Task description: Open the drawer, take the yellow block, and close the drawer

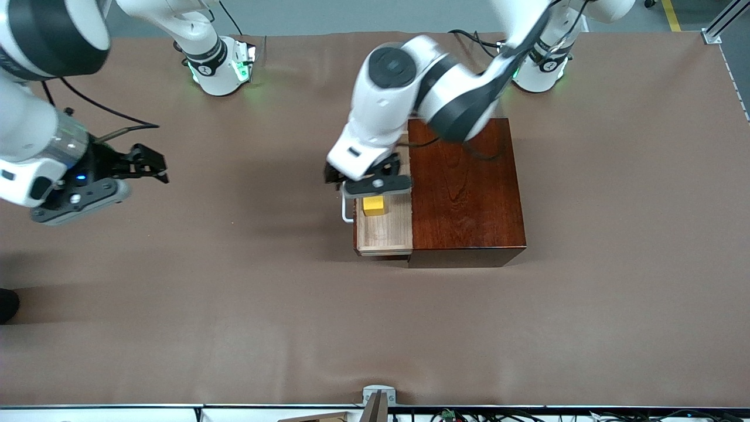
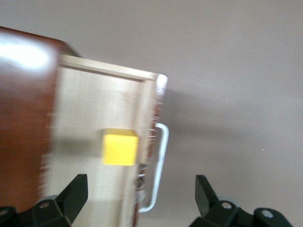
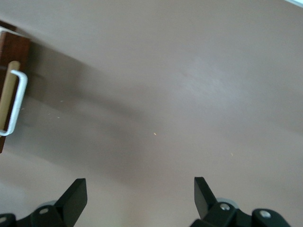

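1. My left gripper point(image 1: 364, 179) hangs over the pulled-out drawer point(image 1: 384, 228), its jaws spread wide and holding nothing; in the left wrist view one fingertip point(image 2: 75, 191) sits over the tray floor and the other over the table past the handle.
2. The yellow block point(image 1: 374, 206) rests on the drawer's tan floor, just beside the front panel and apart from my fingers.
3. The white handle point(image 1: 345, 211) projects from the drawer front toward the right arm's end of the table.
4. The drawer stands open from the dark reddish-brown box point(image 1: 466, 187), which sits toward the left arm's end of the table.
5. My right gripper point(image 1: 143, 167) waits over bare brown table point(image 1: 234, 305), well apart from the drawer, its jaws likewise wide and empty.
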